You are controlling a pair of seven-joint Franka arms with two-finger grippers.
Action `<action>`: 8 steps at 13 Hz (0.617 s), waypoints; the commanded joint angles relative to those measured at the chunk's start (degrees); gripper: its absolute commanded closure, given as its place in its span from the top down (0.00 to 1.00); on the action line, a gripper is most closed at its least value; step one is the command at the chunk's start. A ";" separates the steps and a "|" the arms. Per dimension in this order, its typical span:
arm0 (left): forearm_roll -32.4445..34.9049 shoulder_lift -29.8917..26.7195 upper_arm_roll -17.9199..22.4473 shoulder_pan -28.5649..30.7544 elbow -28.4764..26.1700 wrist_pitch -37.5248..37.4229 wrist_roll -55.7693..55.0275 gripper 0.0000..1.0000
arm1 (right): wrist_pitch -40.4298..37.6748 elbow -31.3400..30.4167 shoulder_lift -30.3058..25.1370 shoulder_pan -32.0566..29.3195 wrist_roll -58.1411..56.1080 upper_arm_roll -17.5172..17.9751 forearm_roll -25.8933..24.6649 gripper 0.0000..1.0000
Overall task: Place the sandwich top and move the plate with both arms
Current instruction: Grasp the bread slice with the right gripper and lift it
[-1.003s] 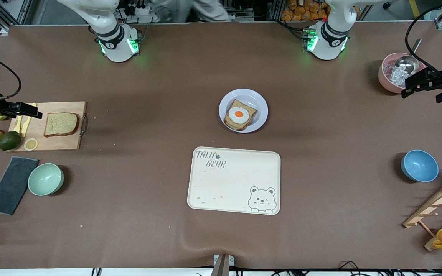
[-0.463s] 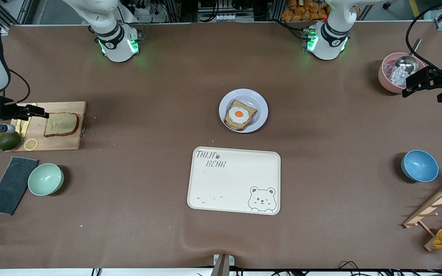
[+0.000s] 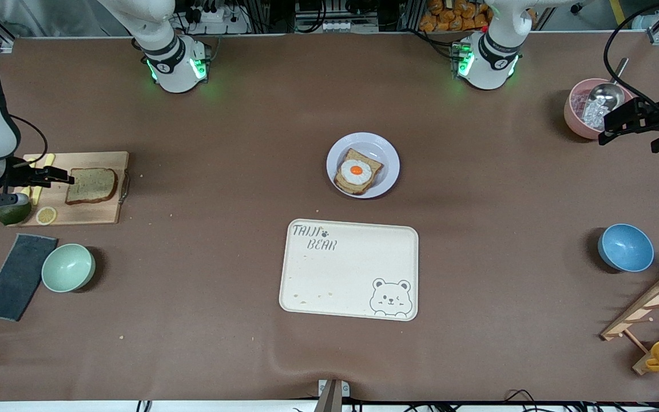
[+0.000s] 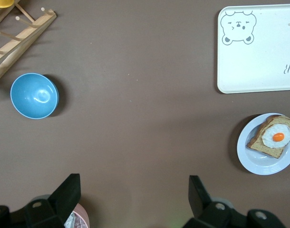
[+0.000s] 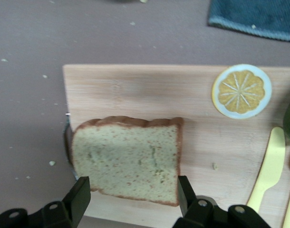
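The sandwich top is a plain speckled bread slice lying flat on a wooden cutting board at the right arm's end of the table. My right gripper is above the slice's edge. In the right wrist view it is open, and its fingers are still well above the slice. The lavender-white plate sits mid-table and carries a bread slice with a fried egg. My left gripper waits wide open above the table beside a pink bowl, with nothing between its fingers.
A lemon slice and yellow cutlery lie on the board, with a green fruit at its edge. A green bowl and a dark cloth lie nearer the camera. The bear-print tray lies nearer than the plate. A blue bowl and a wooden rack stand at the left arm's end.
My right gripper has come down and forward towards the bread slice's edge, and its fingers have narrowed slightly above it. The left arm has stayed put.
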 commanded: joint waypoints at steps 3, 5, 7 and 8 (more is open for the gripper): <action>-0.93 -0.57 -0.49 0.23 0.09 0.55 0.37 1.00 | 3.84 0.80 5.72 -4.20 -2.90 1.03 1.65 0.75; -0.93 -0.57 -0.49 0.31 0.08 0.56 0.37 1.00 | 5.69 0.80 7.83 -4.99 -2.90 1.03 1.92 0.73; -0.93 -0.48 -0.49 0.31 0.08 0.64 0.37 1.00 | 5.87 0.80 8.89 -5.43 -3.78 1.03 2.71 0.62; -0.93 -0.48 -0.49 0.31 0.08 0.64 0.37 1.00 | 5.87 0.71 9.07 -5.43 -4.22 1.03 3.49 0.52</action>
